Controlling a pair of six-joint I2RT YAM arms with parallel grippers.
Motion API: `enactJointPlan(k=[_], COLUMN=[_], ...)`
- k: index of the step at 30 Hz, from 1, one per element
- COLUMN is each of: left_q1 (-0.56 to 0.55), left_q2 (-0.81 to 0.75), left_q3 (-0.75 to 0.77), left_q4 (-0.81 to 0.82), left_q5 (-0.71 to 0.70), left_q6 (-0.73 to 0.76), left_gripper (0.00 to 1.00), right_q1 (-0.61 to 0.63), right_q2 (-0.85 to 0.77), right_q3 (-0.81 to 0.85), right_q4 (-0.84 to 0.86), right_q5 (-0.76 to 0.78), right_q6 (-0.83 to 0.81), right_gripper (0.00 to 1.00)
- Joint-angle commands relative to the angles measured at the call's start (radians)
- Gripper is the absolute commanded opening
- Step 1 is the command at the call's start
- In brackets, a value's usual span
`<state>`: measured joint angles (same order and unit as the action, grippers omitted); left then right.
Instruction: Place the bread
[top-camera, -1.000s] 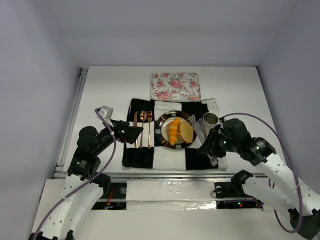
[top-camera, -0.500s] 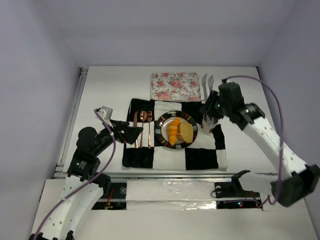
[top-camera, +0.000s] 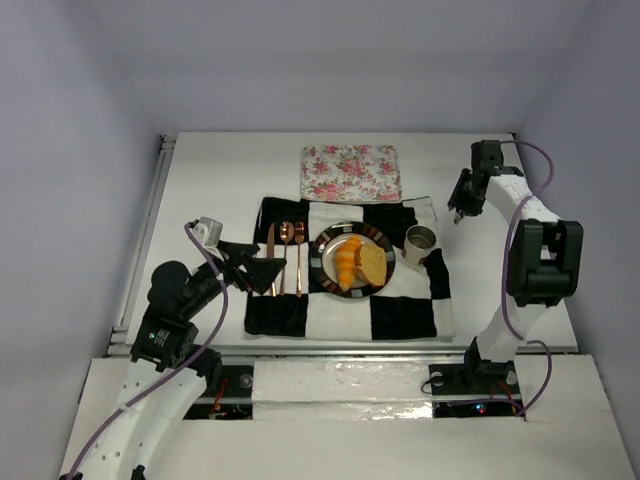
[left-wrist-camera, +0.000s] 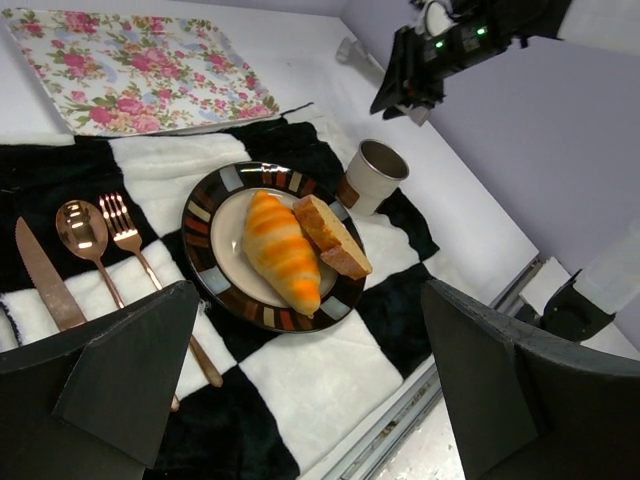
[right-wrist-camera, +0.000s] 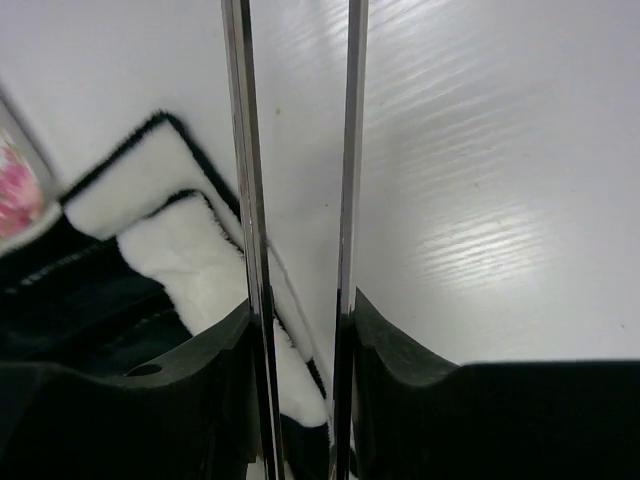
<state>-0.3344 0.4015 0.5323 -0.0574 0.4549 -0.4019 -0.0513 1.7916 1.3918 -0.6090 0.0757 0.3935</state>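
A: Placed where?
B: On the striped plate (left-wrist-camera: 205, 215), mid-mat (left-wrist-camera: 330, 370): croissant (left-wrist-camera: 280, 250) and slice (left-wrist-camera: 330, 235), touching. Cup (left-wrist-camera: 375, 178) just right; fork (left-wrist-camera: 125, 225), spoon (left-wrist-camera: 78, 228), knife (left-wrist-camera: 45, 280) left; floral napkin (left-wrist-camera: 130, 70) beyond.
A: Grip?
B: Wide gap at left fingers (left-wrist-camera: 130, 370), near the knife. Metal tongs (right-wrist-camera: 245, 200) pinched in right fingers (right-wrist-camera: 400, 380), over white surface (right-wrist-camera: 480, 200) far right.

The top camera sits high behind the arm bases and looks down on the whole table (top-camera: 210, 180) from afar. The left wrist camera looks low and slantwise across the checkered mat (left-wrist-camera: 330, 370) toward the far right, fairly near, sharing the striped plate (left-wrist-camera: 205, 215), cup (left-wrist-camera: 378, 172) and floral napkin (left-wrist-camera: 130, 70) with it. The right wrist camera hugs the table, peering along the metal tongs (right-wrist-camera: 240, 150) in the right pincer (right-wrist-camera: 300, 330) at a mat corner
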Motion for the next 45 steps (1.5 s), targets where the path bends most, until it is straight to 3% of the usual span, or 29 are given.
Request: enactJointPlan(k=[1, 8, 16, 21, 26, 29, 31, 33, 39, 45], left_q1=[-0.015, -0.025, -0.025, -0.025, -0.025, -0.025, -0.025, -0.025, -0.025, -0.025], left_q2=[-0.015, -0.02, -0.007, 0.002, 0.008, 0.0, -0.007, -0.007, -0.001, -0.001], left_q3=[0.0, 0.0, 0.0, 0.001, 0.008, 0.014, 0.014, 0.015, 0.011, 0.003], left_q4=[0.034, 0.033, 0.031, 0.028, 0.022, 0.022, 0.022, 0.014, 0.021, 0.024], left_q5=[0.002, -0.008, -0.009, -0.013, -0.028, -0.042, -0.062, -0.09, -0.117, -0.13], left_q6=[0.003, 0.003, 0.005, 0.006, 0.006, 0.006, 0.005, 0.0, -0.005, -0.005], left_gripper=[0.95, 0.95, 0.95, 0.95, 0.96, 0.99, 0.99, 0.99, 0.99, 0.98], right_q1=[0.004, -0.027, -0.027, -0.027, -0.027, -0.018, 0.016, 0.05, 0.372, 0.634], right_q2=[0.017, 0.129, 0.17, 0.07, -0.147, -0.354, -0.463, -0.619, -0.856, -0.916], right_q3=[0.024, -0.002, 0.042, 0.087, 0.021, -0.094, -0.201, -0.281, -0.444, -0.528], right_q4=[0.079, 0.087, 0.062, 0.055, 0.11, 0.19, 0.231, 0.323, 0.316, 0.281], right_q5=[-0.019, 0.038, 0.064, 0.073, 0.016, -0.121, -0.232, -0.374, -0.364, -0.222], right_q6=[-0.162, -0.205, -0.188, -0.112, 0.002, 0.091, 0.128, 0.165, 0.173, 0.229], right_gripper=[0.39, 0.48, 0.73, 0.94, 0.98, 0.9, 0.54, 0.0, 0.0, 0.0])
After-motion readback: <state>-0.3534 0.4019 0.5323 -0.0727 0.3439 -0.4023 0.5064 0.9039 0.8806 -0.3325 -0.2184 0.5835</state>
